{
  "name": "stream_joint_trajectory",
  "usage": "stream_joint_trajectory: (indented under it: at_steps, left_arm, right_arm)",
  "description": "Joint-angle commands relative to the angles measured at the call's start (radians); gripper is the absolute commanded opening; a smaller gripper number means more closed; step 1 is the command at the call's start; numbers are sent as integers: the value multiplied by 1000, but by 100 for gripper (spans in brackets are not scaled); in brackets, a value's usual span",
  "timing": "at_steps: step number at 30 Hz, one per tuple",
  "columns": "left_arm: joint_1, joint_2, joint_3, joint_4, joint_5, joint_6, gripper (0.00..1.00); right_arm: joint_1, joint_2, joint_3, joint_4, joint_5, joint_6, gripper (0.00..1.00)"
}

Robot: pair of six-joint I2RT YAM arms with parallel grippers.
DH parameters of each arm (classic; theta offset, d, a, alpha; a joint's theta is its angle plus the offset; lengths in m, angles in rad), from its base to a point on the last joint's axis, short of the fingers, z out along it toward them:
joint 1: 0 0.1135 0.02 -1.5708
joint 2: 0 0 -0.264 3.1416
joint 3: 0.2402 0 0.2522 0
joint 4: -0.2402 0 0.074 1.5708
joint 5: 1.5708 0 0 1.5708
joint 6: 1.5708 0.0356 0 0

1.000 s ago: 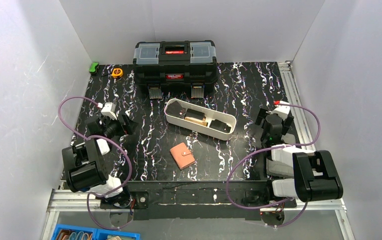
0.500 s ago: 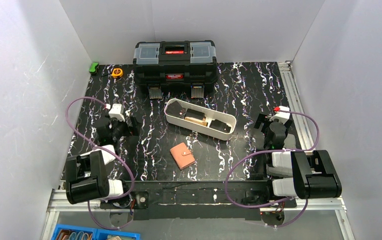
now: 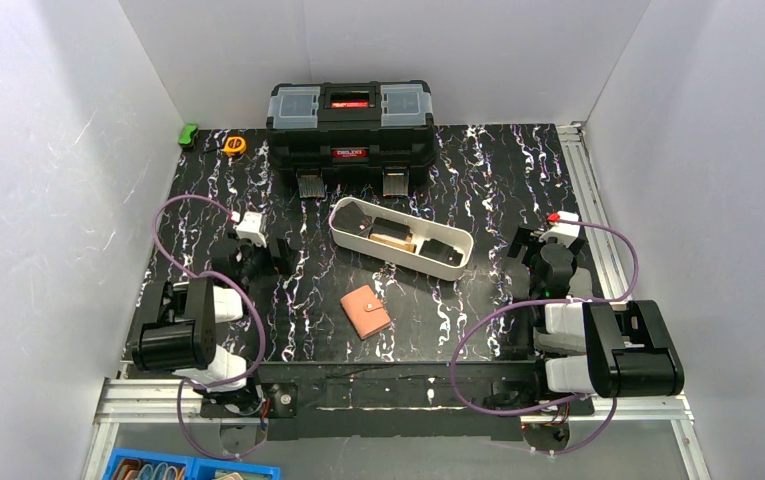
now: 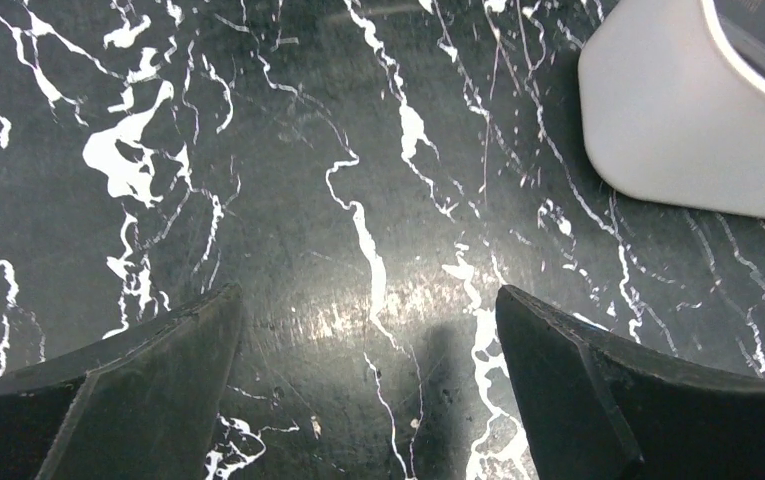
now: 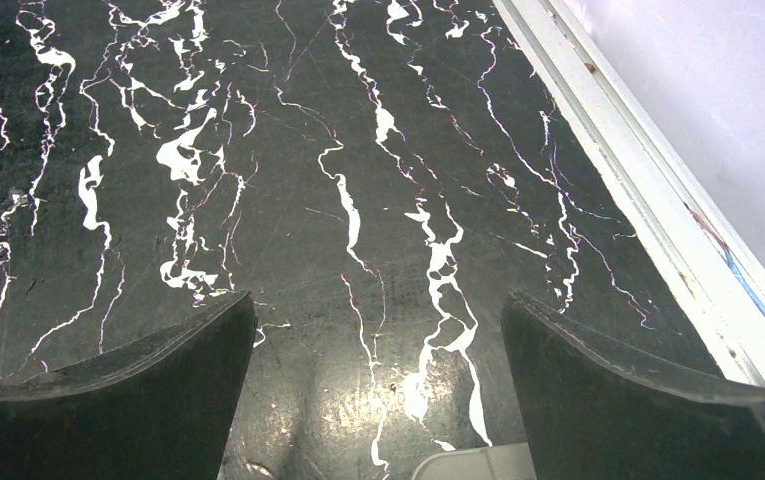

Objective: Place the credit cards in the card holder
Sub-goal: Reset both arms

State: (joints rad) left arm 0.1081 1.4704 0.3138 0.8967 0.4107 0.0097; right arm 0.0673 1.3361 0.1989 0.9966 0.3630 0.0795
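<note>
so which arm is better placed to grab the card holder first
Left. The left arm holds its open jaws nearer the card holder; the right arm aims out by the side rail.

Getting only one rounded end of white tray (image 4: 678, 120) in L wrist view, w/ rest being cut off by top & right edges. Not resolving dark items inside it from top cam: too small. Not seeing into card holder (image 3: 366, 311), lying shut. Not IDing green bit (image 3: 188, 134) or orange bit (image 3: 235, 145) at far left. Clipping blue bins (image 3: 193, 468) at bottom edge. Cropping L fingers (image 4: 108, 400) & R fingers (image 5: 648, 400) at bottom of wrist views. Catching just a sliver of white thing (image 5: 478, 465) there, R wrist.
</note>
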Motion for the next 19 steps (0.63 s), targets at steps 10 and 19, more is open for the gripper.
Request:
stream_joint_trajectory:
  at_steps: [10,19]
  left_arm:
    - [-14,12,-37,152,-16,40,98]
    - [-14,15,-35,151,-23,35,98]
  right_arm:
    - [-4,-8,30,54,-1,3,98]
    - [-4,-8,30,54,0,3,98]
